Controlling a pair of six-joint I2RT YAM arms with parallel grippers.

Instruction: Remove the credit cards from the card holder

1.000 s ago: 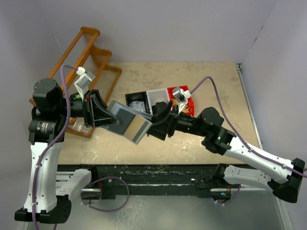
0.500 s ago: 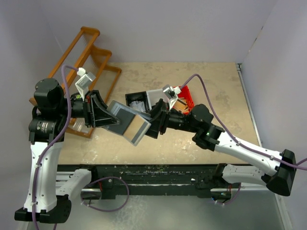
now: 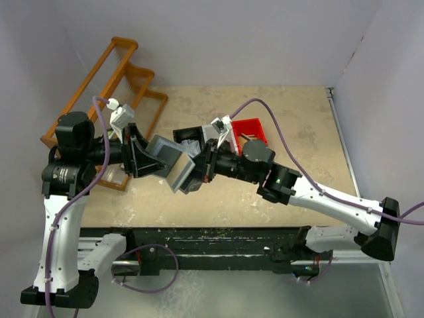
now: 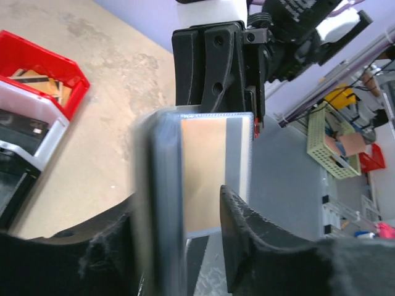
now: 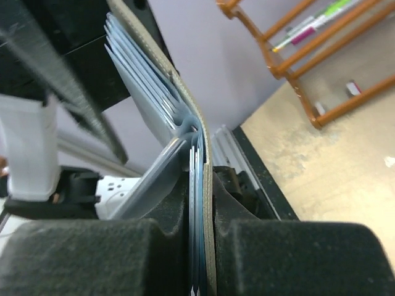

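Observation:
The slate-grey card holder (image 3: 171, 162) hangs in the air between the two grippers, above the tan table. My left gripper (image 3: 149, 161) stands around its left end. In the left wrist view the holder (image 4: 210, 166) leans on the left finger, with a gap to the right finger (image 4: 247, 234), so my left gripper (image 4: 179, 206) is open. My right gripper (image 3: 199, 167) is shut on the holder's other end. In the right wrist view my right gripper (image 5: 200, 203) clamps the holder's tan-grey wall (image 5: 185, 105) and several thin pale blue leaves (image 5: 195, 185); whether these are credit cards or pocket walls I cannot tell.
A red bin (image 3: 250, 129) and a black bin (image 3: 189, 138) stand side by side behind the right wrist, with a white bin (image 3: 213, 131) between them, partly hidden. An orange wooden rack (image 3: 126, 73) leans at the back left.
My right gripper has moved left onto the holder's end and shut on it. The left jaws have opened, and the holder has turned more edge-on.

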